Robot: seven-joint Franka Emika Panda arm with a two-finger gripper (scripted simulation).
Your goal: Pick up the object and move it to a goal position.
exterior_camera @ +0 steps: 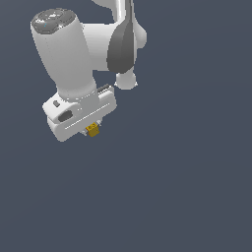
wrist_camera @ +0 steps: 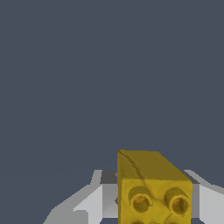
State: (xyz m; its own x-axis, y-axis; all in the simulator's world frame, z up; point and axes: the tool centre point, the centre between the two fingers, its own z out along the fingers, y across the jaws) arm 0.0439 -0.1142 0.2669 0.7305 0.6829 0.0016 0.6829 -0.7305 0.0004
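The object is a small yellow-orange block (exterior_camera: 92,130) with round darker studs on one face. In the exterior view it pokes out just under the white gripper (exterior_camera: 92,127), which hangs from the white arm at the exterior view's upper left. In the wrist view the object (wrist_camera: 153,188) fills the space between the two grey fingers (wrist_camera: 94,203), which press against its sides. The gripper (wrist_camera: 153,205) is shut on it. The fingertips are mostly hidden in the exterior view.
A plain dark blue-grey surface (exterior_camera: 172,187) fills everything else in both views. The white and grey arm links (exterior_camera: 120,47) reach in from the top of the exterior view.
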